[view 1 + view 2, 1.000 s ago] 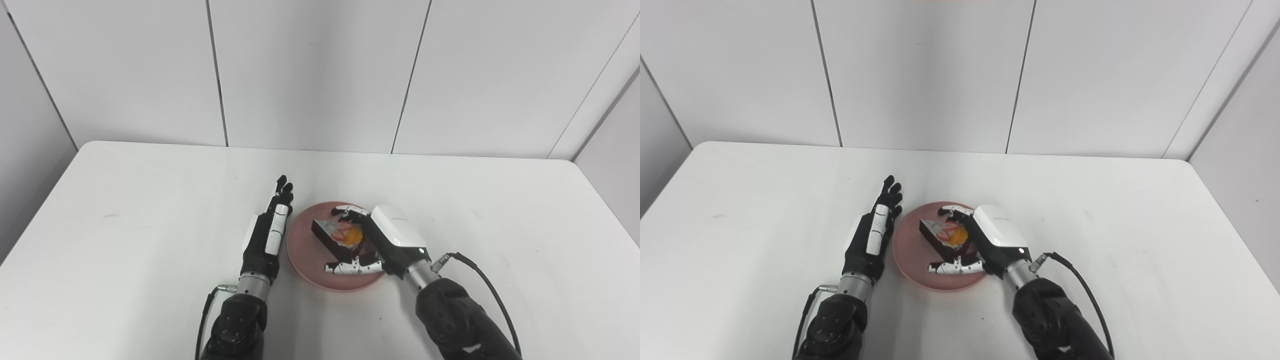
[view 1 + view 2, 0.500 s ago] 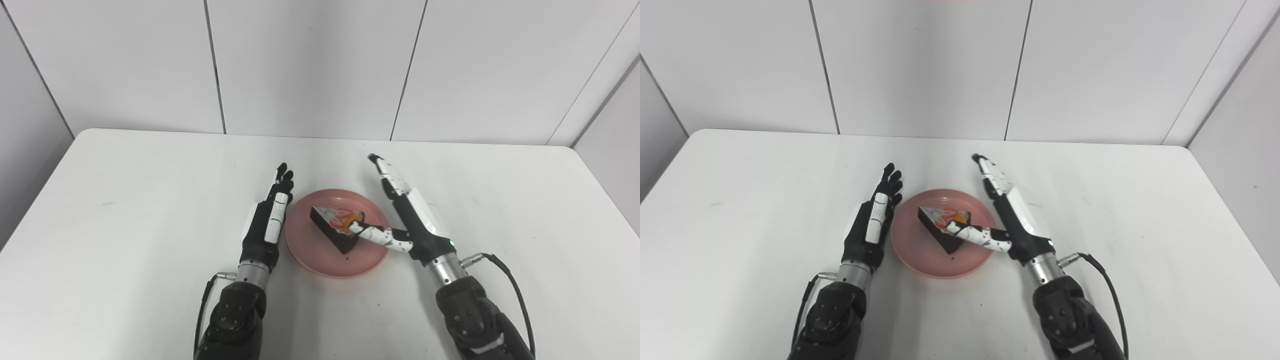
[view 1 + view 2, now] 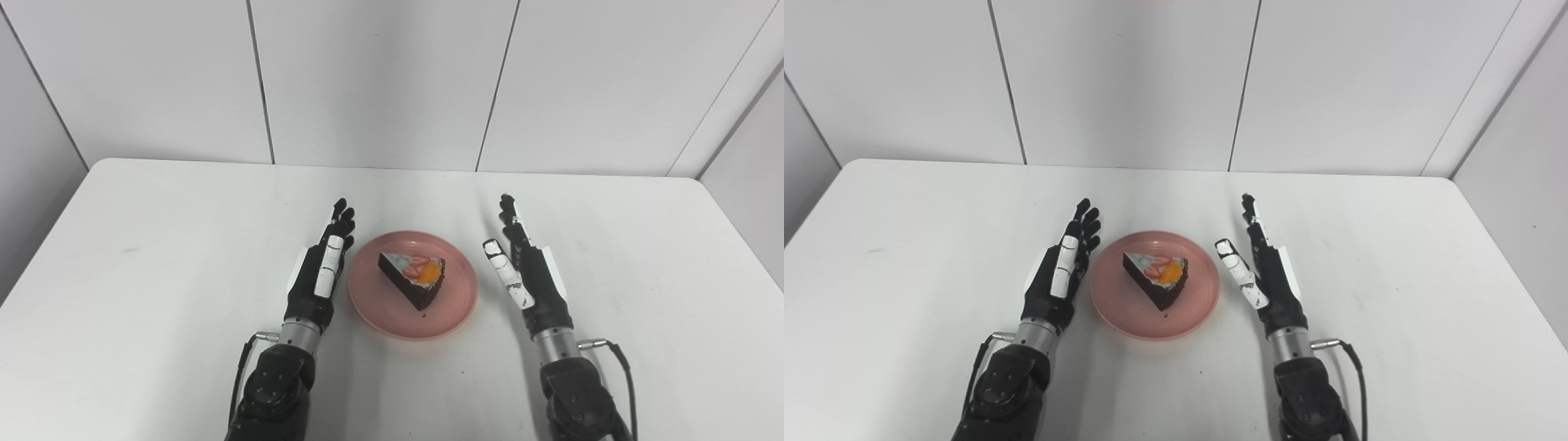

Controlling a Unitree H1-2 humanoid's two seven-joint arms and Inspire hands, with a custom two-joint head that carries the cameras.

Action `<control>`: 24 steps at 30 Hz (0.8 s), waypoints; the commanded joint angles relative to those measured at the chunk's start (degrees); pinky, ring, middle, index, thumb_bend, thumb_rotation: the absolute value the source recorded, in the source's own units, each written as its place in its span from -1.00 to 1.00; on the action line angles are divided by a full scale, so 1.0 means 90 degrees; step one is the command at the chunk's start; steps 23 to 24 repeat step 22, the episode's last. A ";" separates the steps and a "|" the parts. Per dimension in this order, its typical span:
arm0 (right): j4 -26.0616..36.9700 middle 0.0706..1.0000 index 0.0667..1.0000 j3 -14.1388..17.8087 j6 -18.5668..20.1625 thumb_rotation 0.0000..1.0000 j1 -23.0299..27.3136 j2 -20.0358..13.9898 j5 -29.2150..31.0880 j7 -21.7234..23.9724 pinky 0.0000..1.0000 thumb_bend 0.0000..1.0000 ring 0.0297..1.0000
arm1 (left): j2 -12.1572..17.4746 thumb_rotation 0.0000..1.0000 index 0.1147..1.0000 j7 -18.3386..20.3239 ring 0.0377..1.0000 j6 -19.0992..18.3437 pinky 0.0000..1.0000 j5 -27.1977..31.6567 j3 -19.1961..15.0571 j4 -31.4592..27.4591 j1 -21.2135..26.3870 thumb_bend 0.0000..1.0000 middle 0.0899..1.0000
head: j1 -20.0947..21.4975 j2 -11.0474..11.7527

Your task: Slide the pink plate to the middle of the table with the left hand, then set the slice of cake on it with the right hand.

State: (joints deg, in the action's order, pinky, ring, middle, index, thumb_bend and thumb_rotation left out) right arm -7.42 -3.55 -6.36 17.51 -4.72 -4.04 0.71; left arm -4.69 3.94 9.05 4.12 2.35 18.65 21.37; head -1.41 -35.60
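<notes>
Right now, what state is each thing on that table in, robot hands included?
Pink plate: flat on the table, around its middle, between the two robot hands.
Slice of cake: sitting on the plate, top side up, nothing touching it.
Left robot hand: open, fingers straight, close beside the plate's left rim; contact unclear.
Right robot hand: open, fingers straight, right of the plate, clear of it.
Table: white, carrying the plate.

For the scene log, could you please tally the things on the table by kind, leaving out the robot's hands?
Pink plate: 1
Slice of cake: 1, lying on the plate
Total: 2
</notes>
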 commanded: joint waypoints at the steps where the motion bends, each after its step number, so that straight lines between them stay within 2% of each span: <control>1: 0.0197 1.00 1.00 0.0106 0.0177 0.90 0.0047 0.0064 0.0373 0.0168 1.00 0.34 1.00 | 0.0140 1.00 1.00 0.0118 1.00 0.0030 1.00 0.0092 -0.0067 0.0094 -0.0232 0.39 1.00 | 0.0000 0.0004; 9: 0.0133 1.00 1.00 0.0210 0.0324 0.84 -0.0030 0.0306 0.1008 0.0404 1.00 0.28 1.00 | 0.0180 1.00 1.00 0.0031 1.00 0.0051 1.00 -0.0040 -0.0048 0.0121 -0.0245 0.42 1.00 | -0.0078 0.0061; 13: 0.0058 1.00 1.00 0.0228 0.0306 0.80 -0.0052 0.0351 0.1114 0.0466 1.00 0.34 1.00 | 0.0164 1.00 1.00 0.0017 1.00 0.0021 1.00 -0.0041 -0.0077 0.0144 -0.0232 0.37 1.00 | -0.0112 0.0092; 24: -0.0074 1.00 1.00 0.0405 0.0225 0.78 -0.0032 0.0489 0.1168 0.0370 1.00 0.35 1.00 | 0.0126 1.00 1.00 -0.0066 1.00 -0.0005 1.00 -0.0011 -0.0121 0.0109 -0.0290 0.32 1.00 | -0.0047 0.0120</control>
